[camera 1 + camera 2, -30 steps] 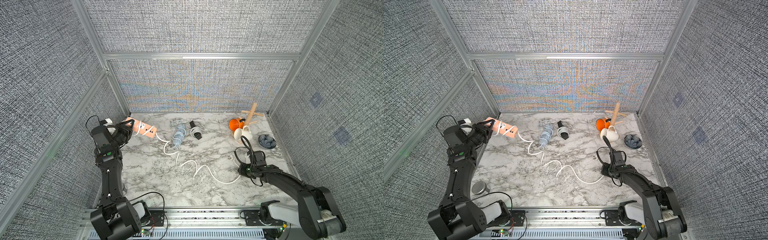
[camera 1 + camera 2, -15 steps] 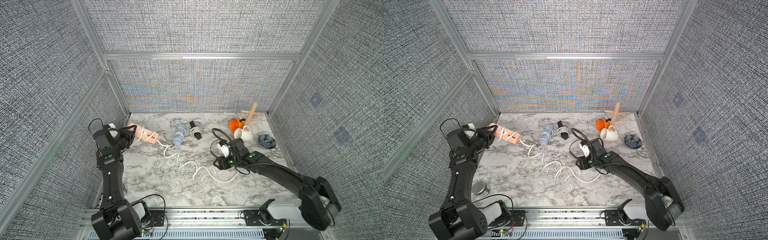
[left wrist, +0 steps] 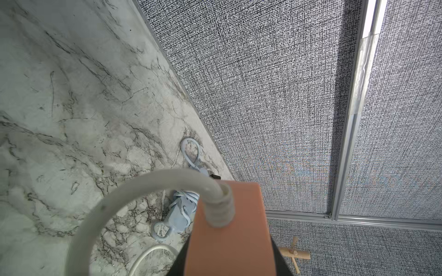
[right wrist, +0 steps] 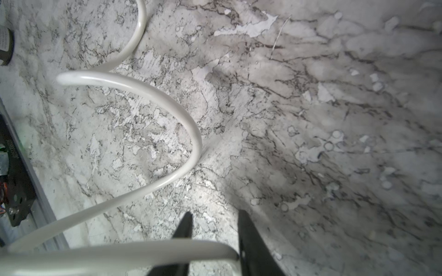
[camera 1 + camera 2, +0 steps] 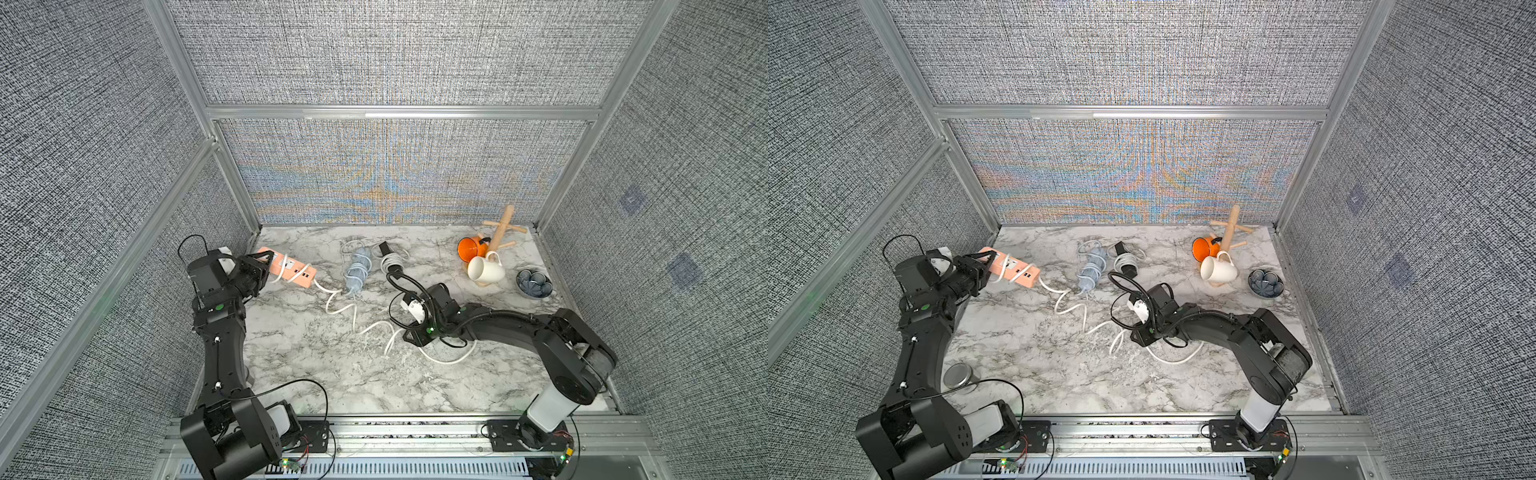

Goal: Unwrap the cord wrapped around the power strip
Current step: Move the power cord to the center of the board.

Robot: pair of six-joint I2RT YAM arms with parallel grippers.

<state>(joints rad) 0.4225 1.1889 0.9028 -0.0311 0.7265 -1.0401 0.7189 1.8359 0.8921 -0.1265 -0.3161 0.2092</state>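
Left gripper (image 5: 258, 268) is clamped on one end of the salmon-orange plastic power strip (image 5: 293, 272), which it holds close to the back left corner of the marble-patterned surface (image 5: 316, 374). A turn or two of the thick white cord (image 5: 353, 320) seems to cross the strip's body, and the rest snakes loose toward the middle. Right gripper (image 4: 215, 212) stands over that slack with its fingers narrowly parted; I cannot tell whether it pinches the cord. The strip looks light and rigid, best held by its bare end. The cord looks smooth and springy, apt to slip and recoil, so it is better taken near the strip. A pale blue cord-wrapped power strip (image 5: 357, 268) and a grey coiled cable (image 5: 390, 261) lie just beside the cord's path and could snag it, while the wooden mug tree (image 5: 503, 226) stands well apart
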